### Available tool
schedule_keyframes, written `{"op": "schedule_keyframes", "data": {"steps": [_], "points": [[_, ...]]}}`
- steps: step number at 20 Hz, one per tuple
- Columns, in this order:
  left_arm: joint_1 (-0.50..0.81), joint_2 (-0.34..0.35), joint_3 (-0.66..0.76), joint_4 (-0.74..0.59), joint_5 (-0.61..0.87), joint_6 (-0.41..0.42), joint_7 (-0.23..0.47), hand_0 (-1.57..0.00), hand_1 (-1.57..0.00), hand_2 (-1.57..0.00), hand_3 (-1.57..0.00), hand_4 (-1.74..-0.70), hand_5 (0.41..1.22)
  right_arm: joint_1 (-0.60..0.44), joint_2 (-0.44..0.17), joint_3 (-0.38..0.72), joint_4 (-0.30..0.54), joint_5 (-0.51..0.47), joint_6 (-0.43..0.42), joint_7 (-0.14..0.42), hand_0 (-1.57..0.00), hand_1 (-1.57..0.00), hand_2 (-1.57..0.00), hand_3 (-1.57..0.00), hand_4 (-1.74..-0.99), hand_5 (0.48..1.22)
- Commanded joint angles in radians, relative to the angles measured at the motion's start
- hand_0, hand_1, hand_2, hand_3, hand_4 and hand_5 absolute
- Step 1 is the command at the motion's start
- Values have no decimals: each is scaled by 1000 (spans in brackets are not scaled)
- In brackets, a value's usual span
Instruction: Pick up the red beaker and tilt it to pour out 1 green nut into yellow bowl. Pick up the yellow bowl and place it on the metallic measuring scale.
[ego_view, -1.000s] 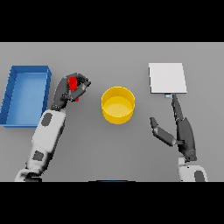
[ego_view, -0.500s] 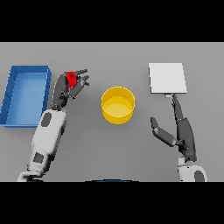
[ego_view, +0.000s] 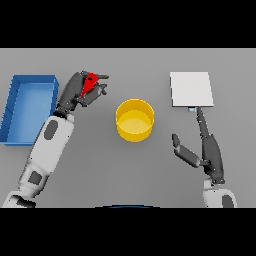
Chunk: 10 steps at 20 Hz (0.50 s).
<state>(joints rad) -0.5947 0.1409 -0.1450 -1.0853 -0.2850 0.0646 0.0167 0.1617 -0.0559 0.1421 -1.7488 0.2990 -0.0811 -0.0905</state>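
My left hand (ego_view: 75, 92) is curled round the small red beaker (ego_view: 89, 83), which is held off the table to the left of the yellow bowl (ego_view: 134, 120) and tipped toward it. The bowl stands mid-table; I cannot make out a green nut inside it. The metallic measuring scale (ego_view: 191, 89) is a flat pale square at the back right. Below it, my right hand (ego_view: 207, 150) rests with fingers straight, pointing at the scale, thumb spread to the left, holding nothing.
A blue open bin (ego_view: 27, 107) sits at the left edge, just beside my left forearm.
My left hand has lifted the red beaker up and away from me, then tilted it toward the bowl. The right hand and bowl have stayed put.
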Motion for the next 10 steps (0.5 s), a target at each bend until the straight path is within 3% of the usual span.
{"op": "schedule_keyframes", "data": {"steps": [1, 4, 5, 10], "points": [[3, 8, -21, -12, -15, -6, 16, -1564, -1565, -1565, -1562, -1733, 1117, -1, 0, -3, -1, -6, 3, 10, 1, 1, 1, 1, -1256, 676], [24, 25, -79, -58, -48, -11, 52, -1564, -1565, -1565, -1562, -1733, 1112, -5, 1, 1, 1, -7, 9, 26, 1, 1, 1, 1, -1256, 678], [10, 41, -93, -67, -68, -12, 95, -1566, -1566, -1566, -1564, -1734, 1114, 4, 5, 7, 3, -5, 10, 15, 1, 1, 1, 1, -1254, 680], [-62, 110, -270, -60, -283, -26, 215, -1569, -1569, -1569, -1569, -1739, 1132, -4, 5, 4, -4, -17, 20, 33, 1, 1, 1, 1, -1255, 689]]}}
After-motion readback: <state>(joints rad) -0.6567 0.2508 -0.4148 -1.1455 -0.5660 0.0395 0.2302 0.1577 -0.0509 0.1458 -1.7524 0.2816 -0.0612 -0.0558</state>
